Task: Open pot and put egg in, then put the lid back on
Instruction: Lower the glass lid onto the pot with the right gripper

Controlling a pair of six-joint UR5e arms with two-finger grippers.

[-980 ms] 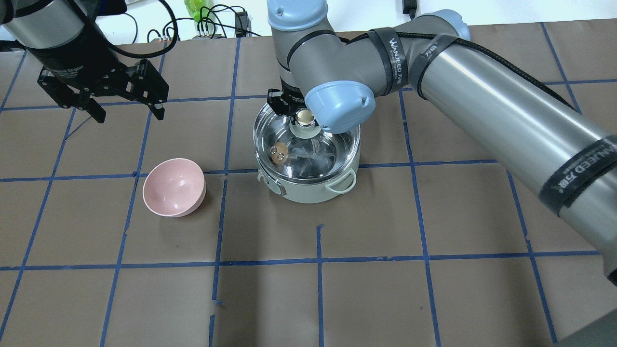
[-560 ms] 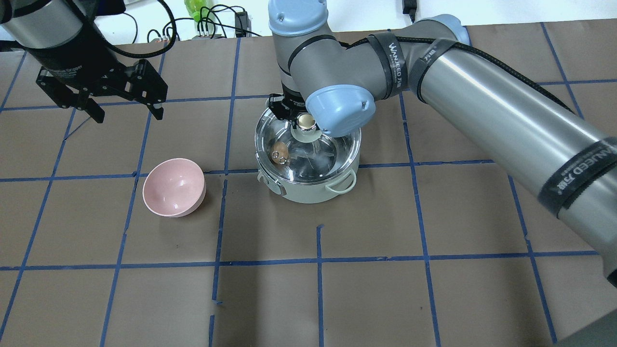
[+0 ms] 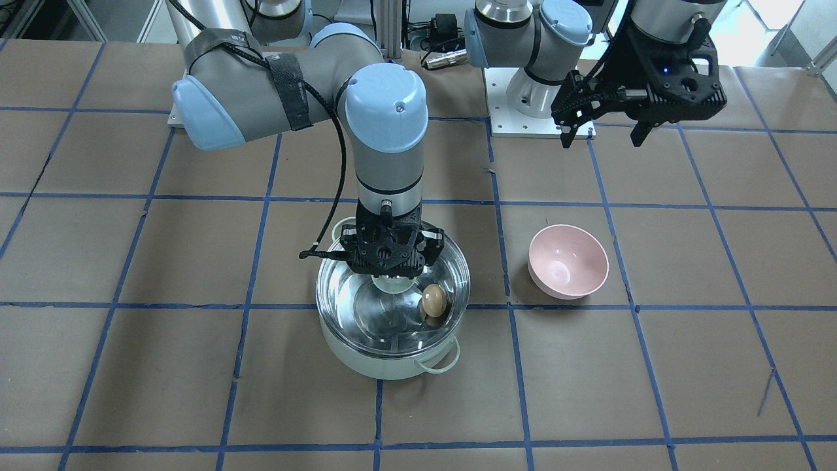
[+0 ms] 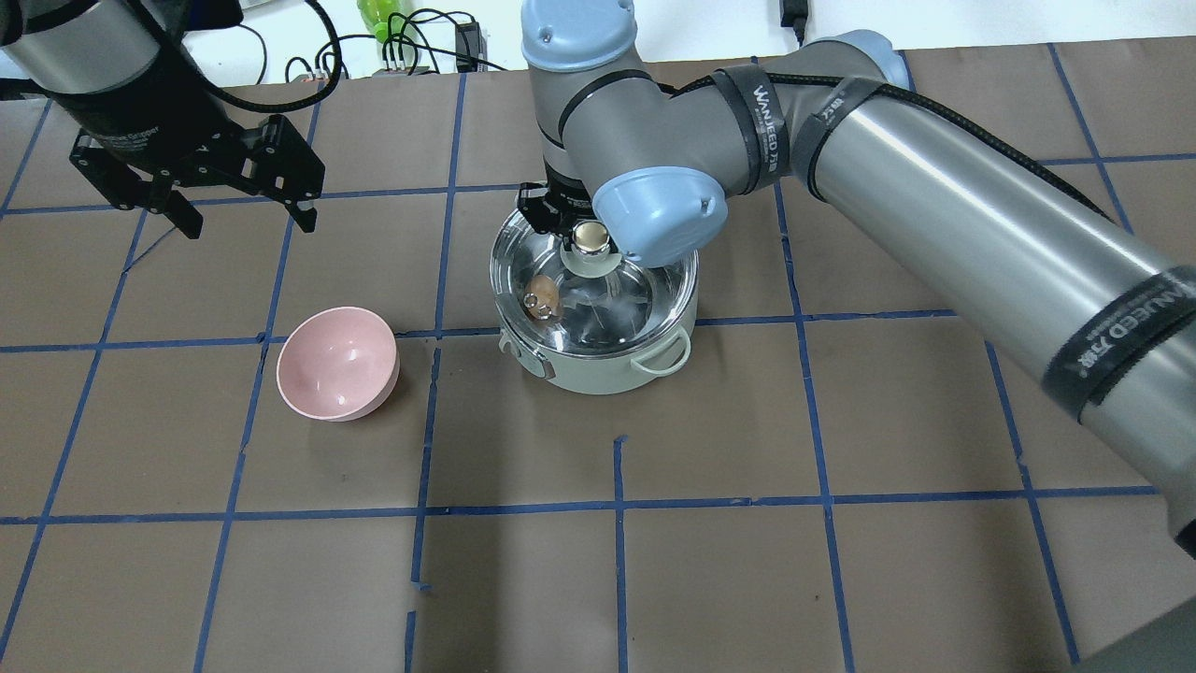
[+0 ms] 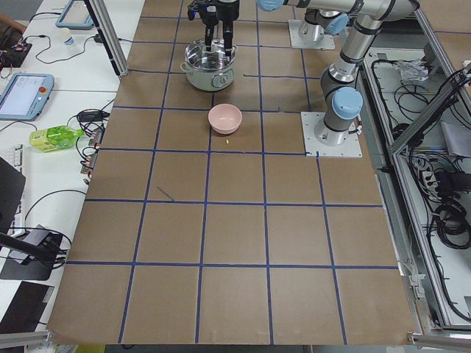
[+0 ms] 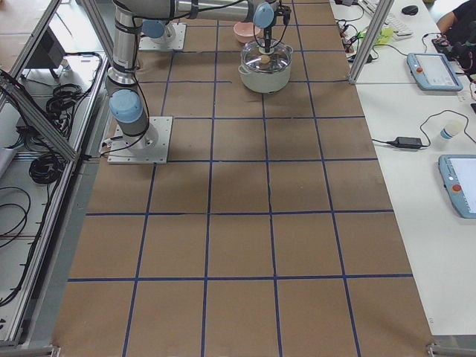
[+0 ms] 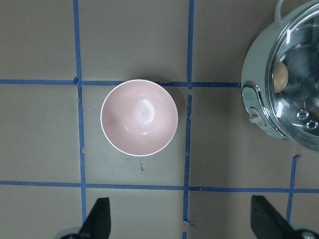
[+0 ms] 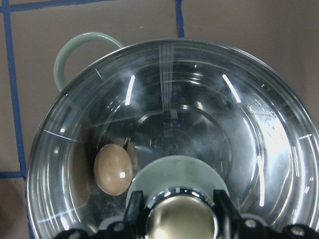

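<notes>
Front-facing view: our right pincer (image 3: 392, 278) pinched the glass lid (image 3: 356, 314) at its centre, over the mint pot (image 3: 392, 369). The egg (image 3: 433, 301) lay inside, on the side nearest the pink bowl (image 3: 567, 261).

Overhead view: our left pincer (image 4: 250, 220) hung spread and empty, well apart from the pot.

Right wrist view: black fingers (image 8: 223, 211) clasped the shiny knob (image 8: 182, 221). We could not tell whether the lid sat fully on the rim. We judged it best to keep it level and centred, lower gently, then release.

Side views: a brown table (image 5: 235, 235) gridded with blue tape (image 5: 205, 202), with a tablet (image 5: 26, 94) and green bottle (image 5: 55, 137) beside it.
</notes>
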